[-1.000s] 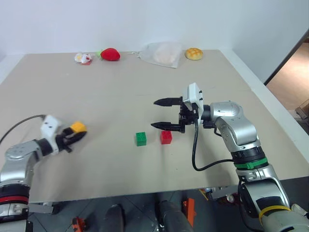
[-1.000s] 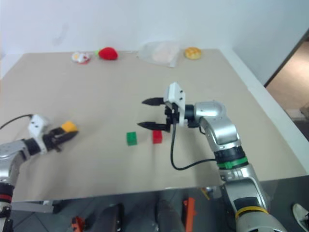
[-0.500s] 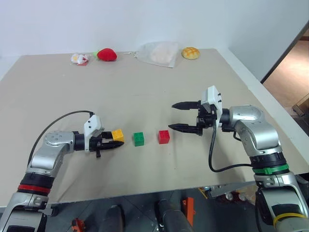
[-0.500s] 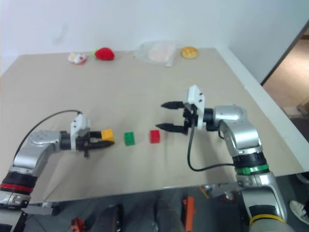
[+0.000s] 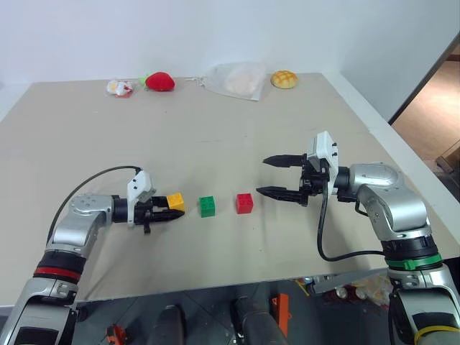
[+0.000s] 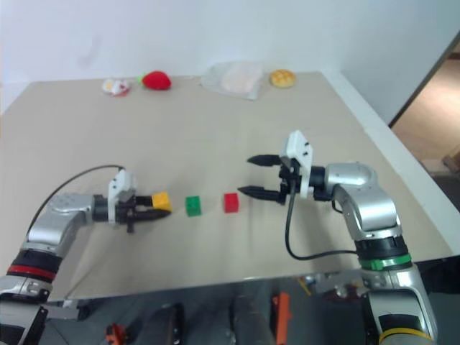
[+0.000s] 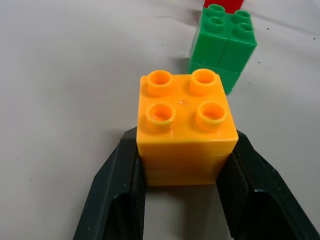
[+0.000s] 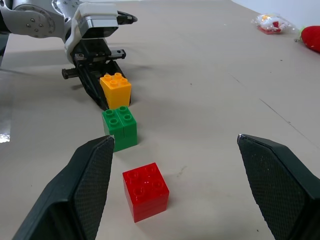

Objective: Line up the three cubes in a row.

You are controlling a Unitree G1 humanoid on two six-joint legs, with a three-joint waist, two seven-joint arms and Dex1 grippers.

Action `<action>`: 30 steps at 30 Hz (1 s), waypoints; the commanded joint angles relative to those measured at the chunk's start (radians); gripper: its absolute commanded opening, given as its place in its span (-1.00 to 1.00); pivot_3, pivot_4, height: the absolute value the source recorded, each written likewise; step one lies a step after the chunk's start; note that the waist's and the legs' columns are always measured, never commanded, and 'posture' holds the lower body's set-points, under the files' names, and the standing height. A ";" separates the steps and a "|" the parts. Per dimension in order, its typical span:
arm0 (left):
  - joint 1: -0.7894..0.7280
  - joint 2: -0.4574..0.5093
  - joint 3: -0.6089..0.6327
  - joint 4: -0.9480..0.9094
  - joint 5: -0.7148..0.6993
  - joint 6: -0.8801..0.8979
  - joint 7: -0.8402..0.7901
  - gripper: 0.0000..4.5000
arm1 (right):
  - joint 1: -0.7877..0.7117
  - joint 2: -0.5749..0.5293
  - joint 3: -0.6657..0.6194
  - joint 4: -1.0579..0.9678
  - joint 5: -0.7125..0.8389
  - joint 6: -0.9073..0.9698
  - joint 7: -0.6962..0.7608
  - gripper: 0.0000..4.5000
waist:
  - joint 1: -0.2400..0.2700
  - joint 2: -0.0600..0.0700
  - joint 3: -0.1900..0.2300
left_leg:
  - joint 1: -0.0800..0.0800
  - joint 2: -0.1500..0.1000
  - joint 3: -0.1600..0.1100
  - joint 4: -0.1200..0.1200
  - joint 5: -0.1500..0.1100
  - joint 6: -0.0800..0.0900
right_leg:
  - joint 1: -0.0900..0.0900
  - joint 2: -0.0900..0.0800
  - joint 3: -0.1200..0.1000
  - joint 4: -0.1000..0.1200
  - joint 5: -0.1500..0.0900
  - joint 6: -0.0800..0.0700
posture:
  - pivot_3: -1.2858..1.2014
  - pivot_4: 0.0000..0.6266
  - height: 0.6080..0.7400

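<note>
Here the left gripper (image 5: 167, 214) is clamped tight on the yellow-orange cube (image 7: 185, 127), one black finger on each side, studs up, low over the table (image 5: 215, 129); whether the cube's base touches the surface cannot be told. Just past its fingertips, a small gap away, sits the green cube (image 5: 208, 206), and beyond that, farther along the same line, the red cube (image 5: 245, 203), standing free with a wider gap to the green one. The right gripper (image 5: 276, 177) comes in from the opposite side, pointing toward the left one, its jaws spread wide and holding nothing. The red cube lies just ahead of and below its lower fingertip, not touching; from its wrist camera the red, green and yellow-orange cubes run away in a rough line toward the left gripper. Well beyond both grippers, along the far edge of the table, lie a red strawberry toy (image 5: 160, 80), a small wrapped item (image 5: 120, 87), a clear plastic bag (image 5: 239, 79) and a yellow bun (image 5: 285, 79).
</note>
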 commanded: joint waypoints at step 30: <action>-0.083 0.025 -0.006 0.106 0.016 -0.181 -0.229 -0.41 | 0.084 -0.121 -0.100 -0.159 0.069 0.087 -0.026 0.82 | 0.001 0.000 0.000 | -0.001 0.000 0.000 0.001 0.000 0.000 | 0.000 0.000 0.000 0.000 0.000 0.000 | 0.03 -0.52 1.00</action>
